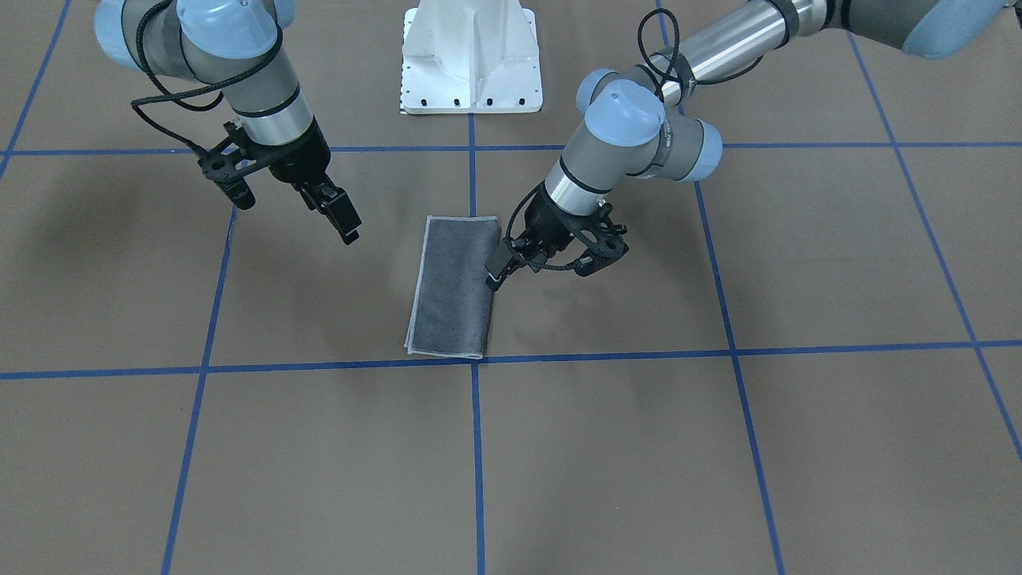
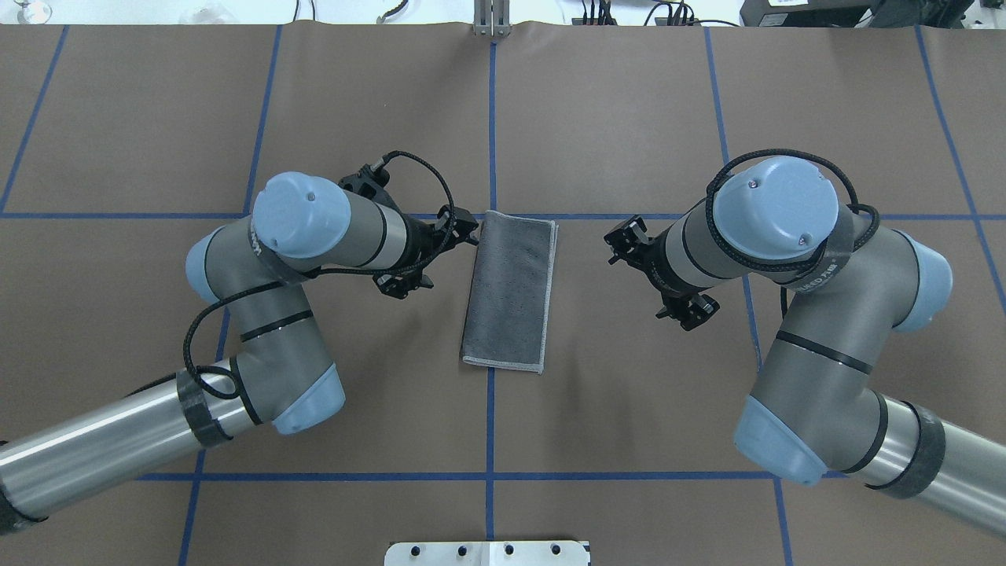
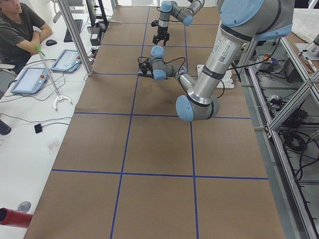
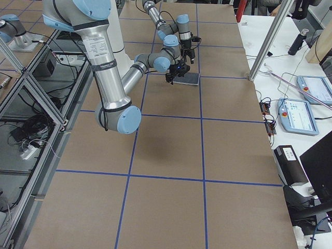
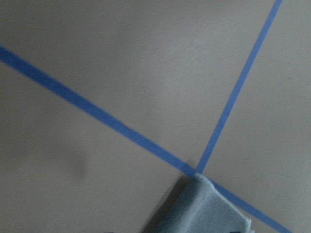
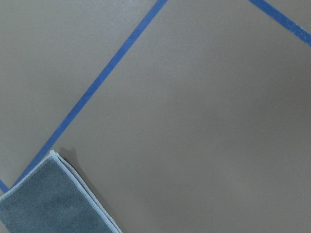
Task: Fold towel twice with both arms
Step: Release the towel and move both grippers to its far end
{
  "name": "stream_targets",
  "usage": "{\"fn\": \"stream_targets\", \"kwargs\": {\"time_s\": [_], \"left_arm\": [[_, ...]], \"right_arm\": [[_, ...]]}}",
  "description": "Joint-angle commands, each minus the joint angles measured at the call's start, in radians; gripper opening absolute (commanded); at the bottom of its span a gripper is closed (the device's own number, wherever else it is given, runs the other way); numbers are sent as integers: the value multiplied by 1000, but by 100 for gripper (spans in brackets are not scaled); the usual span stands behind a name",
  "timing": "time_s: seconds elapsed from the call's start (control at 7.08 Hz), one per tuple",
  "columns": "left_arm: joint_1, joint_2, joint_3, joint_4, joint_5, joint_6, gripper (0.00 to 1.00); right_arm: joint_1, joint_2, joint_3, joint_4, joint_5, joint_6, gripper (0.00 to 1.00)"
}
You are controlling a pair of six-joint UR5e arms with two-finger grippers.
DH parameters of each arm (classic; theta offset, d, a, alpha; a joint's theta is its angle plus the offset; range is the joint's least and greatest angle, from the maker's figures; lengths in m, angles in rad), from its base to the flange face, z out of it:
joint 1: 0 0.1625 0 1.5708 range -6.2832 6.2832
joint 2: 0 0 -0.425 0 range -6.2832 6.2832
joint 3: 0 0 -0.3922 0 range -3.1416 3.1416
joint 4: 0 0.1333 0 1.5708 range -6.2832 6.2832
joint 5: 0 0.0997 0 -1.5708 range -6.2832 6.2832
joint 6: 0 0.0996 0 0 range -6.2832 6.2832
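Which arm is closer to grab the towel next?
Left. The left arm has its jaws right at the long edge of the towel; the right arm holds its jaws apart from it.

Left arm (image 3: 214, 59) near, right arm (image 3: 175, 11) far.

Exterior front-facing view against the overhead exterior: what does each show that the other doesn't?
Only front-facing: the white pedestal's upright body. Only overhead: the table's far edge and cables beyond it; the fingertips are largely hidden there. Both: the towel folded into a strip, dark grey up, between the grippers.
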Motion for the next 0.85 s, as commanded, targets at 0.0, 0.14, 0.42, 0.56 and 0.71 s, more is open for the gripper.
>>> {"fn": "stream_targets", "kwargs": {"time_s": [0.0,0.14,0.42,0.56,0.71], "left_arm": [[96,63,-72,6,95,-31,98],[105,61,-72,25,95,-31,88],[122,54,-72,27,96,-32,79],[133,57,-72,29,96,-34,74],[137,57,-71,29,96,-34,71]], "right_arm": [[9,-12,-4,37,2,-39,100],[30,-15,-8,34,0,-121,100],[52,-33,-26,35,6,-156,100],[54,-54,-24,40,9,-188,100],[66,-56,-24,38,17,-211,100]]}}
